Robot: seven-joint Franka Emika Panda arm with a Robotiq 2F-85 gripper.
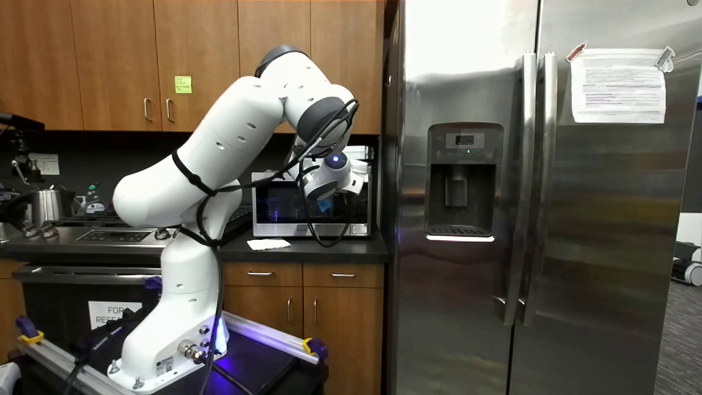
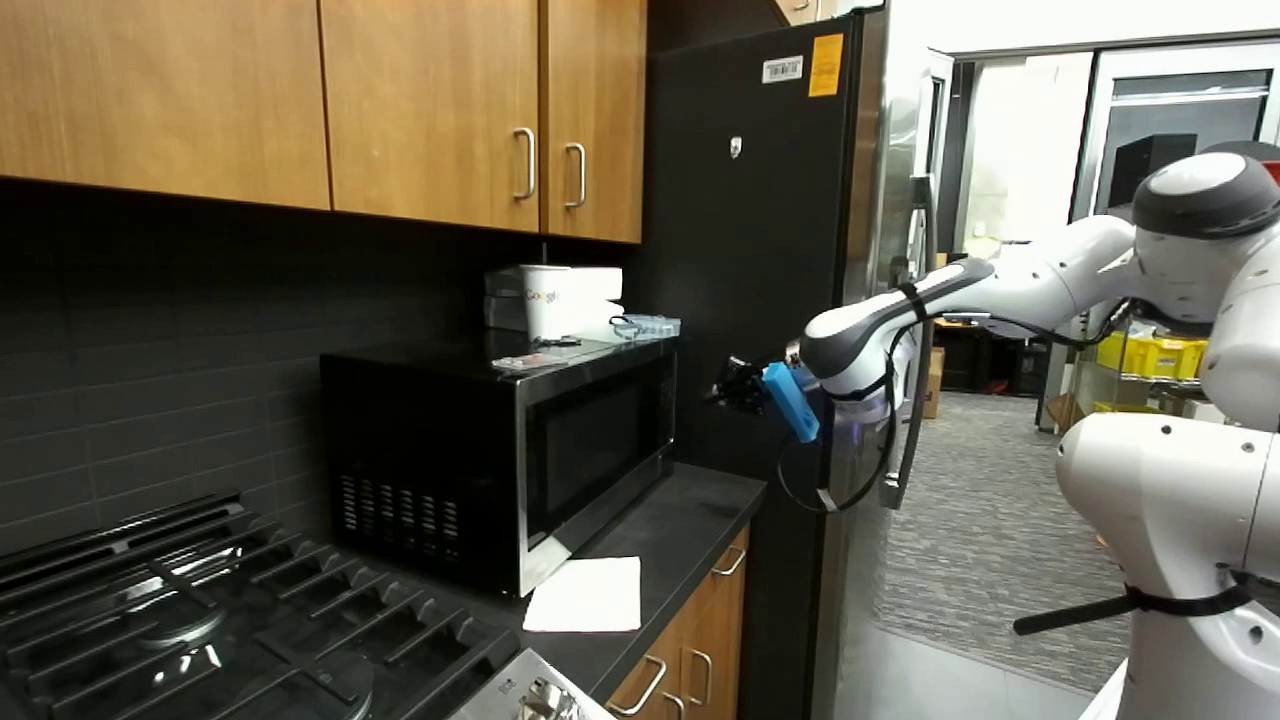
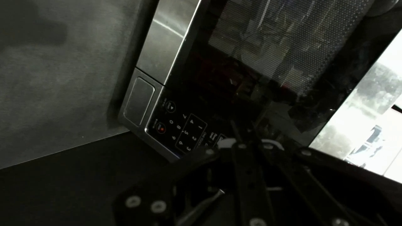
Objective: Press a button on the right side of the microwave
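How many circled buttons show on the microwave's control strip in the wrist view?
2: the triangle button and the red-dot button, both at the end of the control strip next to the rectangular panel. The gripper covers part of the strip, so more may be hidden.

In an exterior view the camera stands well back, facing the microwave (image 1: pixel 278 211) and fridge (image 1: pixel 455 307) head-on past the arm (image 1: pixel 236 126). In an exterior view it looks from above the stove (image 2: pixel 190 620) at the left, rightward along the worktop (image 2: pixel 690 515). Both share microwave, fridge and arm. The wrist view, close and aslant, looks over the claw (image 3: pixel 247 138) at the microwave's keypad (image 3: pixel 186 132).
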